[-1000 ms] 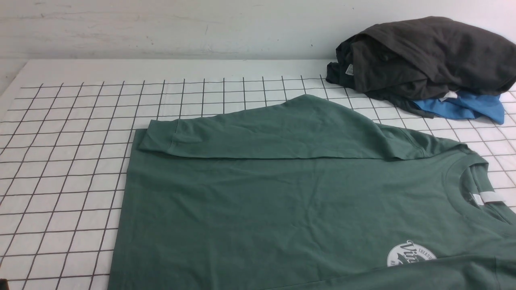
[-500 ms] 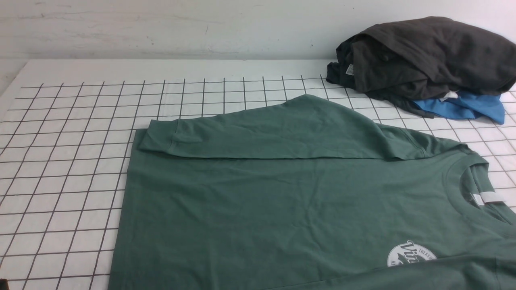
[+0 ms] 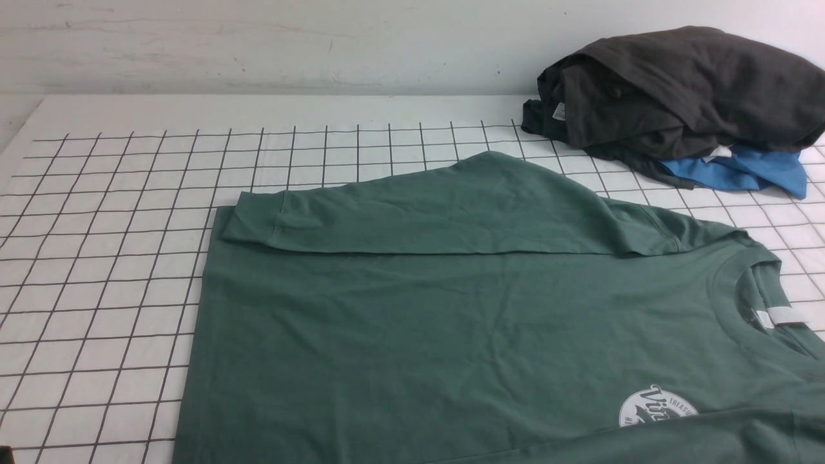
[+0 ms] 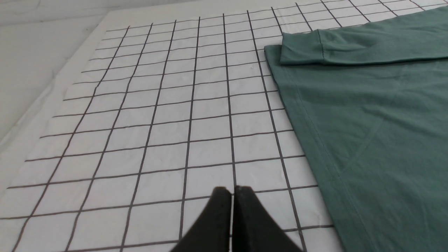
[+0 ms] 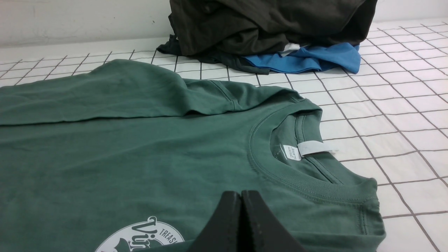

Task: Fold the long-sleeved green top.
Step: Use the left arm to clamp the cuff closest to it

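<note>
The tabletop (image 3: 97, 270), covered with a white cloth with black grid lines, fills the scene. The green long-sleeved top (image 3: 451, 335) lies flat on it in the near right part, front side up, with the neck to the right and the hem to the left. One sleeve (image 3: 419, 212) is folded along the far edge of the body, and its cuff (image 3: 254, 222) ends near the hem. In the far right corner is a dark grey heap of clothes (image 3: 677, 90), and a blue garment (image 3: 741, 171) shows from under it — both apart from the top. The left tool (image 4: 232, 190) is fully closed and holds nothing; it is over the bare grid, left of the hem. The right tool (image 5: 241, 194) is closed and empty too, over the chest — beside the round white logo (image 3: 654, 406). A white label (image 3: 783, 316) sits inside the neck.
</note>
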Motion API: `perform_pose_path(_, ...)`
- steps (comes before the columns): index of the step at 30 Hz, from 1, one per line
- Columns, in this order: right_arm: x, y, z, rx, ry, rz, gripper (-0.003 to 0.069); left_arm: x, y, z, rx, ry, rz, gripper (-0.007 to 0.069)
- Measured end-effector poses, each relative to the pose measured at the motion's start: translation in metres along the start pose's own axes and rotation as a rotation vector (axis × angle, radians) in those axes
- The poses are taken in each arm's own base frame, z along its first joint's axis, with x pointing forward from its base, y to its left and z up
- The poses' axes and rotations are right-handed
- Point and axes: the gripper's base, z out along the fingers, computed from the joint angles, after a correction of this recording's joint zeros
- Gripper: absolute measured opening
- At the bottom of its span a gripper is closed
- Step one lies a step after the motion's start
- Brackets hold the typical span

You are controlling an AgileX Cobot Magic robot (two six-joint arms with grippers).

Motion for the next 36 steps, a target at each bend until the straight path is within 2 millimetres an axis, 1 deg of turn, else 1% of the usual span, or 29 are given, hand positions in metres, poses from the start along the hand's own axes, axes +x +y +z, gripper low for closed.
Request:
perform_pose_path(3,0.000,0.000,0.000,0.000,0.000,0.000,-0.0014,0.000,0.001,0.000,-0.007,-0.002,0.017,-0.0007)
perform_pose_path(5,0.000,0.000,0.000,-0.001,-0.001,0.010,-0.0014,-0.001,0.000,0.000,-0.004,-0.012,-0.005,-0.0007)
perform_pose_path(7,0.000,0.001,0.000,-0.006,0.000,0.053,-0.0014,-0.003,-0.001,0.000,0.015,-0.035,-0.107,-0.0007)
perform_pose_path(8,0.000,0.002,0.000,-0.017,-0.001,0.121,-0.0014,-0.005,-0.003,0.000,0.036,-0.064,-0.217,-0.0007)
perform_pose_path(9,0.000,0.002,0.000,-0.019,-0.002,0.131,-0.0014,-0.006,-0.003,0.000,0.044,-0.068,-0.258,-0.0007)
perform_pose_path(11,-0.001,0.004,0.000,-0.048,-0.006,0.285,-0.0014,-0.012,-0.006,-0.001,0.095,-0.122,-0.517,-0.0007)
perform_pose_path(12,-0.001,0.006,0.000,-0.068,-0.004,0.399,-0.0014,-0.015,-0.006,-0.001,0.124,-0.148,-0.678,-0.0007)
perform_pose_path(14,-0.001,0.009,0.000,-0.101,0.002,0.580,-0.0014,-0.019,-0.006,-0.002,0.155,-0.178,-0.844,-0.0007)
perform_pose_path(15,-0.002,0.011,0.000,-0.132,0.014,0.749,-0.0014,-0.021,-0.006,-0.002,0.174,-0.190,-0.944,-0.0007)
perform_pose_path(17,-0.003,0.015,-0.001,-0.173,0.028,0.952,-0.0014,-0.021,-0.006,-0.003,0.189,-0.192,-1.016,-0.0007)
perform_pose_path(19,-0.006,0.016,-0.001,-0.199,0.023,1.079,-0.0014,-0.022,-0.006,-0.003,0.196,-0.190,-1.047,-0.0007)
perform_pose_path(22,-0.007,0.016,-0.001,-0.211,0.013,1.139,-0.0014,-0.022,-0.007,-0.003,0.202,-0.188,-1.080,-0.0007)
perform_pose_path(27,-0.010,0.014,-0.001,-0.207,-0.025,1.119,-0.0014,-0.022,-0.007,-0.003,0.207,-0.187,-1.099,-0.0007)
perform_pose_path(31,-0.013,0.011,-0.001,-0.198,-0.078,1.058,-0.0014,-0.027,-0.008,-0.005,0.216,-0.183,-1.033,-0.0007)
perform_pose_path(32,-0.014,0.011,-0.001,-0.191,-0.097,0.984,-0.0014,-0.039,-0.009,-0.012,0.234,-0.202,-0.947,-0.0007)
perform_pose_path(33,-0.014,0.010,-0.001,-0.189,-0.101,0.964,-0.0014,-0.039,-0.009,-0.011,0.235,-0.198,-0.947,-0.0007)
perform_pose_path(34,-0.015,0.009,-0.001,-0.179,-0.126,0.881,-0.0014,-0.055,-0.010,-0.021,0.253,-0.236,-0.832,-0.0007)
perform_pose_path(36,-0.017,0.009,-0.002,-0.170,-0.146,0.775,-0.0014,-0.072,-0.013,-0.030,0.273,-0.241,-0.704,-0.0007)
